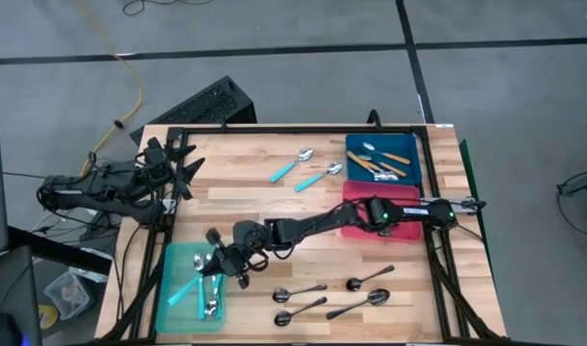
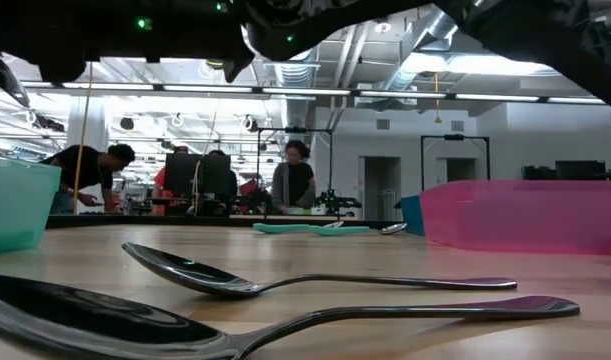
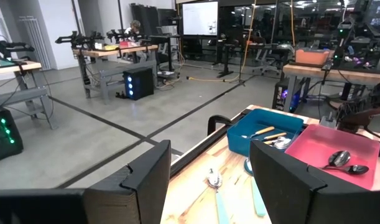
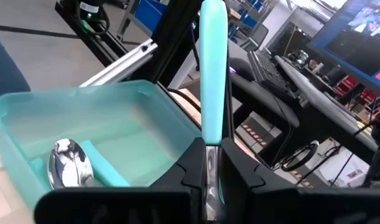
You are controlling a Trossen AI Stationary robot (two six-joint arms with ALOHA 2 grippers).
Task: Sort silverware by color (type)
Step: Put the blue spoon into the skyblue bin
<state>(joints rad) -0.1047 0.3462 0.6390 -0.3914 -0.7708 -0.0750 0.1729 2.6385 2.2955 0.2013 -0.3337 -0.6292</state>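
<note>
My right gripper reaches across the table and hangs over the teal bin at the near left, shut on a teal-handled spoon. The bin holds more teal spoons; one shows in the right wrist view. Two teal spoons lie flat on the far middle of the table. Several dark metal spoons lie flat near the front edge. Orange-handled spoons lie in the blue bin. My left gripper waits open at the far left. My right gripper pinches the spoon between its two fingers at the metal neck, where the teal handle begins. The spoon lies along the fingers, and its handle sticks out past the fingertips. It is lifted clear, above the teal bin.
A pink bin with dark spoons sits at the right, partly under my right arm. A black frame rail borders the table. People stand in the room behind. Bare wood lies mid-table.
</note>
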